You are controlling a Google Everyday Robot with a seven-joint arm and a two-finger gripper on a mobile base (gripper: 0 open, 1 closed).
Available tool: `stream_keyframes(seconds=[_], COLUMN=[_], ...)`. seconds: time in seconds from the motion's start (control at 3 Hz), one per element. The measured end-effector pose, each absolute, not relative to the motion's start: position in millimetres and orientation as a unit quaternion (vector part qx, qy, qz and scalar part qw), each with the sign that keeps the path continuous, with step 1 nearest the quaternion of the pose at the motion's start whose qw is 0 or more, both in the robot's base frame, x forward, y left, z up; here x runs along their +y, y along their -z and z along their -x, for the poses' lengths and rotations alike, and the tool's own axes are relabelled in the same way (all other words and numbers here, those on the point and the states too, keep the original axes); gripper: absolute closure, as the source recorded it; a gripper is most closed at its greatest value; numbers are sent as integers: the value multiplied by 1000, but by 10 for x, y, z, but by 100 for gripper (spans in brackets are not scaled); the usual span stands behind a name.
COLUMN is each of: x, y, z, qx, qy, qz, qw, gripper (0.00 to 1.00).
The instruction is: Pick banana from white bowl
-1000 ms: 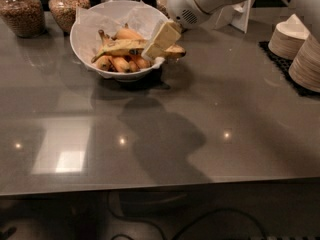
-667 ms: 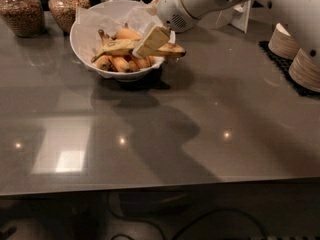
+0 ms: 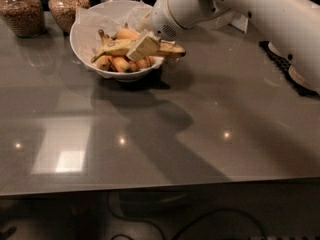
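Your white end effector (image 3: 144,45) hangs low over the long speckled yellow banana (image 3: 116,47) lying in the wide white paper-lined bowl (image 3: 79,46), and since you cannot tell how far open it is, a partial grip could drop the fruit.

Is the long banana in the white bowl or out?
In: the banana rests in the white bowl, one end past its rim; gripper over it.
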State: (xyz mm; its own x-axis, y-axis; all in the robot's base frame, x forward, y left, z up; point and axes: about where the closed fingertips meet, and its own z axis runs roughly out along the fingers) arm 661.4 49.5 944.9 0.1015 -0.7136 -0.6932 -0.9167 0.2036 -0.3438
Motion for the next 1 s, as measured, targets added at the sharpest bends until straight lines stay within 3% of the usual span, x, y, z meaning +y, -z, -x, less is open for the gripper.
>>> stream_keyframes(seconds=[1.0], x=[401], y=[-8979], z=[-6908], qx=[695], qy=[-104], qz=[604], qw=[375], gripper=[41])
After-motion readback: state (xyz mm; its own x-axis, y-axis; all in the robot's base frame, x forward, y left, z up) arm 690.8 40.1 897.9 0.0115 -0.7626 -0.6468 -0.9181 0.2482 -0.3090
